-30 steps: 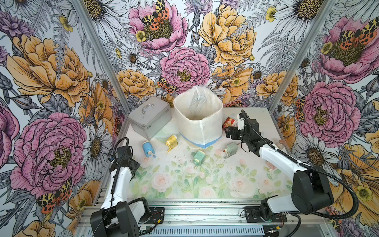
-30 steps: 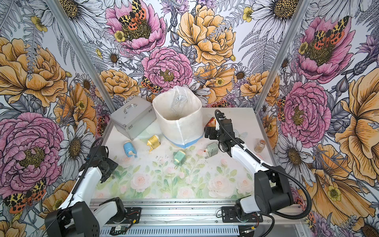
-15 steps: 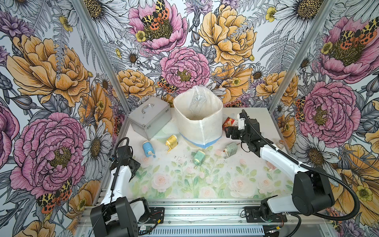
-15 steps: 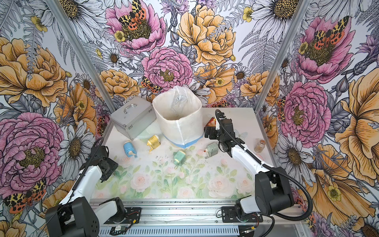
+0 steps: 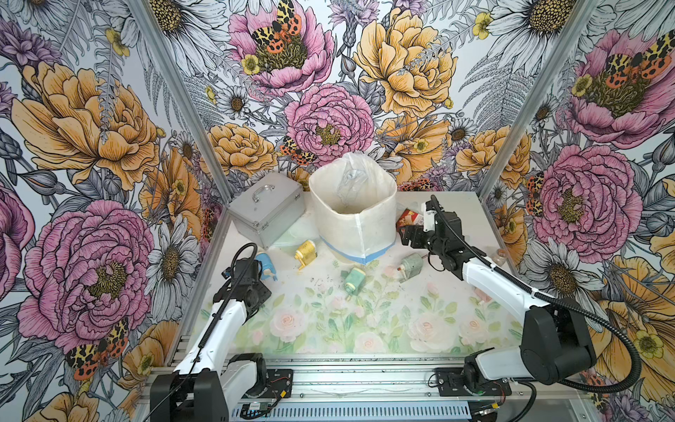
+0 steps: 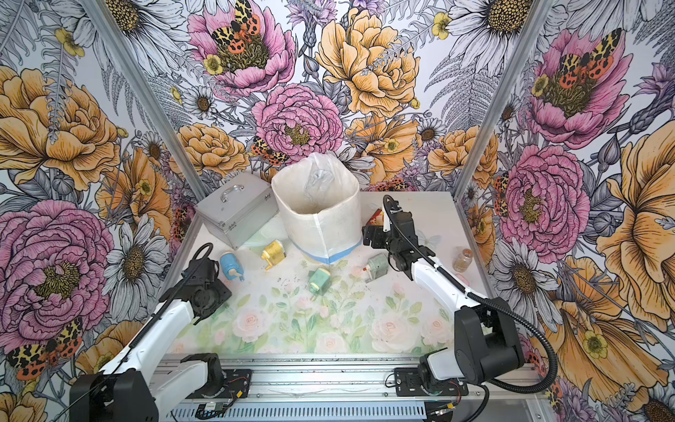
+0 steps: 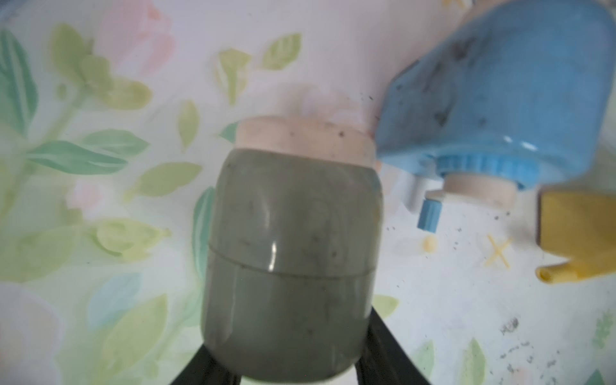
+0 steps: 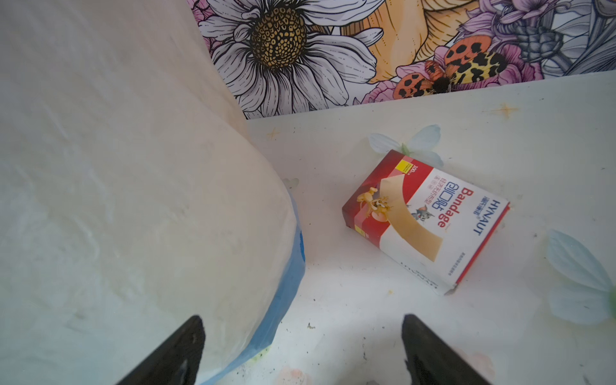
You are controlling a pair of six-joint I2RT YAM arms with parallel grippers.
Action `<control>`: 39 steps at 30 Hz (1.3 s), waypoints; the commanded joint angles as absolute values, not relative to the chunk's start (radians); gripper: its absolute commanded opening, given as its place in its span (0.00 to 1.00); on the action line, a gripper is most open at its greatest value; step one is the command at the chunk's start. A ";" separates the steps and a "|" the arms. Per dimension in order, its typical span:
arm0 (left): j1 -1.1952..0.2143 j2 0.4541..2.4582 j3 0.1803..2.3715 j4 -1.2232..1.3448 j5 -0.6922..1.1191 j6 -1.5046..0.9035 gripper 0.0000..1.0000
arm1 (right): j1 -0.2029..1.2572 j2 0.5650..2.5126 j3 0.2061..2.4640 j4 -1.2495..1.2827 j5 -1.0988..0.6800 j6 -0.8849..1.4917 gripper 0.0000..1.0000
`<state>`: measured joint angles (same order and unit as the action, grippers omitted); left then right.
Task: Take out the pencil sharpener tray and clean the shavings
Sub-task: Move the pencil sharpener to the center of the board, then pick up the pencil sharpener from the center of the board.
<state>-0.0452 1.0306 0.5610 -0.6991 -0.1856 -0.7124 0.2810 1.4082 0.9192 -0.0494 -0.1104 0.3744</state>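
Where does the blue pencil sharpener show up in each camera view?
In a top view: blue sharpener at the table's left edge.
In a top view: blue sharpener, same place.
Left wrist: close up, beside the grey tray.
Right wrist: not in it.
Shared landmark: yellow sharpener beside it, in all three.

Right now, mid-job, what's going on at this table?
The left tool is shut on a grey-green translucent sharpener tray with a cream end, held just beside the blue plastic pencil sharpener. The right tool is open and empty, next to the white lined waste bin and a red-and-white bandage box. Dark shavings lie scattered on the floral table mat; the tray isn't over the bin yet.
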 commanded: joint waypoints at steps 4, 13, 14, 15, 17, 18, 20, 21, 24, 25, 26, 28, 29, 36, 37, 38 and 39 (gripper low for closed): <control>-0.300 1.078 0.581 -0.716 -0.276 -0.864 0.27 | 0.303 1.394 0.928 -0.061 -0.114 0.379 0.93; -0.600 1.149 0.633 -0.724 -0.366 -0.836 0.27 | 0.346 1.402 0.933 -0.082 -0.080 0.370 0.93; -0.630 1.160 0.645 -0.724 -0.383 -0.823 0.27 | 0.355 1.406 0.937 -0.087 -0.077 0.368 0.93; -0.656 1.167 0.654 -0.721 -0.401 -0.811 0.28 | 0.359 1.409 0.940 -0.090 -0.078 0.367 0.93; -0.697 1.183 0.671 -0.720 -0.428 -0.780 0.33 | 0.371 1.414 0.946 -0.098 -0.070 0.364 0.93; -0.710 1.191 0.680 -0.720 -0.439 -0.755 0.39 | 0.378 1.416 0.949 -0.099 -0.066 0.364 0.93; -0.723 1.198 0.684 -0.719 -0.461 -0.718 0.47 | 0.389 1.417 0.956 -0.106 -0.065 0.362 0.93; -0.726 1.199 0.679 -0.721 -0.475 -0.712 0.51 | 0.397 1.418 0.959 -0.109 -0.060 0.359 0.93; -0.726 1.180 0.648 -0.721 -0.494 -0.731 0.59 | 0.423 1.423 0.965 -0.121 -0.040 0.346 0.93; -0.725 1.167 0.637 -0.722 -0.500 -0.744 0.61 | 0.432 1.426 0.970 -0.127 -0.036 0.340 0.93; -0.726 1.154 0.626 -0.724 -0.508 -0.758 0.64 | 0.441 1.429 0.972 -0.134 -0.029 0.337 0.93; -0.723 1.119 0.596 -0.723 -0.525 -0.816 0.69 | 0.457 1.435 0.977 -0.141 -0.013 0.329 0.93; -0.718 1.108 0.587 -0.720 -0.533 -0.840 0.72 | 0.463 1.439 0.977 -0.141 -0.010 0.327 0.93; -0.671 1.032 0.542 -0.725 -0.537 -0.943 0.76 | 0.493 1.474 1.008 -0.166 -0.006 0.318 0.93; -0.667 1.013 0.531 -0.726 -0.529 -0.949 0.76 | 0.497 1.475 1.010 -0.170 -0.005 0.315 0.93; -0.666 0.996 0.523 -0.732 -0.526 -0.956 0.76 | 0.499 1.473 1.011 -0.171 -0.001 0.312 0.93; -0.665 0.979 0.516 -0.747 -0.532 -0.975 0.76 | 0.502 1.471 1.010 -0.173 0.001 0.309 0.93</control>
